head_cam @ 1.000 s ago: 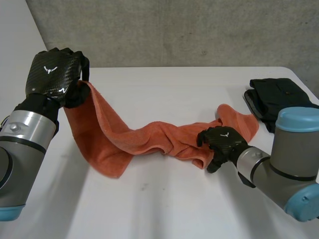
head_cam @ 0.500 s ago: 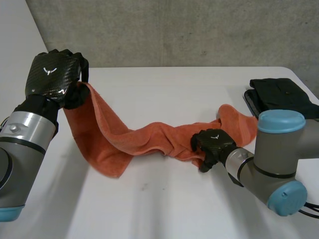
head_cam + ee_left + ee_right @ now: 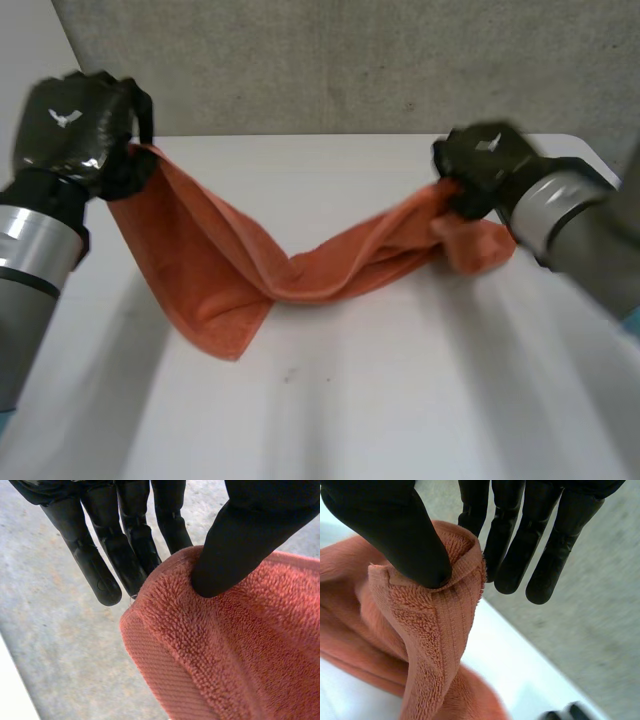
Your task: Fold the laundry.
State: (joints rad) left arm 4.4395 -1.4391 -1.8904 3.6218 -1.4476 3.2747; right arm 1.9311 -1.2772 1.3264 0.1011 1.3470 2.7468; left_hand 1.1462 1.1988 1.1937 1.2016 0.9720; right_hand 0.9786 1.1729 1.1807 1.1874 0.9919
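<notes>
An orange towel [image 3: 280, 270] hangs in a sagging band between my two hands above the white table [image 3: 350, 400]. My left hand [image 3: 75, 130] is raised at the far left, thumb and fingers pinching a corner of the towel [image 3: 225, 645]. My right hand [image 3: 480, 165] is lifted at the far right, its thumb [image 3: 395, 535] pressing a bunched hem of the towel [image 3: 435, 620] against the fingers [image 3: 515, 540]. The towel's lower fold droops to the table in the middle, and a loose end [image 3: 480, 245] hangs below the right hand.
A grey concrete wall [image 3: 330, 60] runs behind the table's far edge. The near half of the table is bare white surface. A dark object [image 3: 565, 714] peeks in beneath the right hand's fingertips in the right wrist view.
My right hand has closed on the towel's right end and lifted it up and to the far right, off the table. The left hand has risen slightly, stretching the towel.
</notes>
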